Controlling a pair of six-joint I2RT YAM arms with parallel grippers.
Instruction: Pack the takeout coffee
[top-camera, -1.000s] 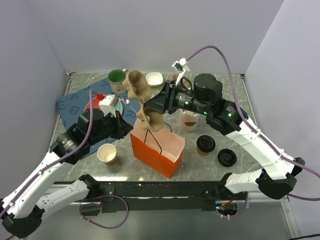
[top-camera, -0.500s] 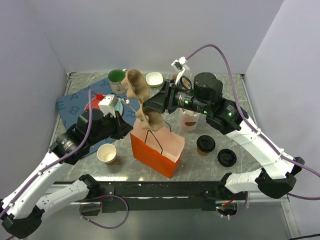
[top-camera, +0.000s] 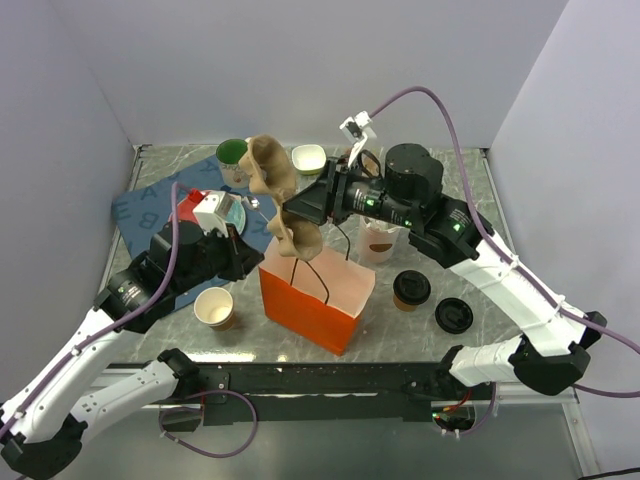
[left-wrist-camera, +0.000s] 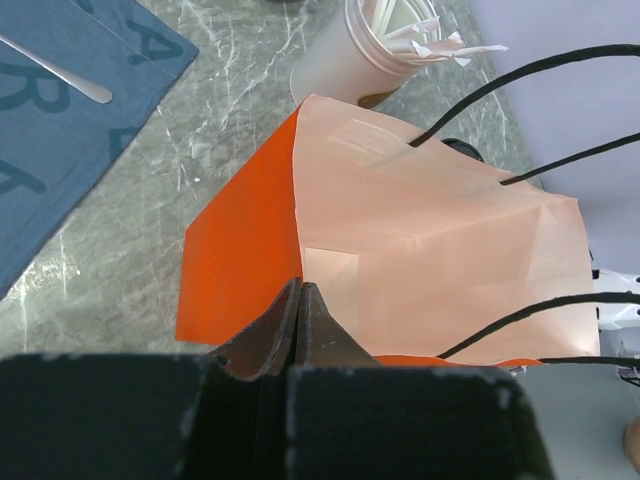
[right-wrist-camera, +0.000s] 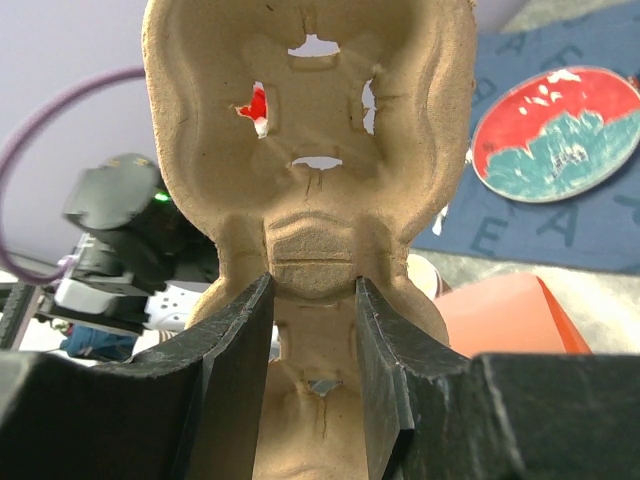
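Note:
The takeout coffee (top-camera: 411, 289), a brown cup with a black lid, stands on the table right of the orange paper bag (top-camera: 312, 302). My right gripper (top-camera: 300, 208) is shut on a brown pulp cup carrier (top-camera: 273, 195) and holds it upright above the bag's far left corner; its fingers clamp the carrier's narrow middle (right-wrist-camera: 310, 120). My left gripper (top-camera: 252, 262) is shut on the bag's left rim, its fingertips pinched at the paper edge (left-wrist-camera: 300, 292). The bag (left-wrist-camera: 430, 230) stands open with its pink inside showing.
A loose black lid (top-camera: 453, 315) lies right of the coffee. A lidless tan cup (top-camera: 214, 308) stands left of the bag. A white tub of stirrers (top-camera: 378, 240) stands behind the bag. A blue mat (top-camera: 150, 205), a red and teal plate (top-camera: 205, 205), a green cup (top-camera: 234, 152) and a white bowl (top-camera: 309, 157) are at the back left.
The right gripper has carried the carrier slightly left and up. The left arm has barely moved, still pinching the bag's rim, and the bag has shifted slightly.

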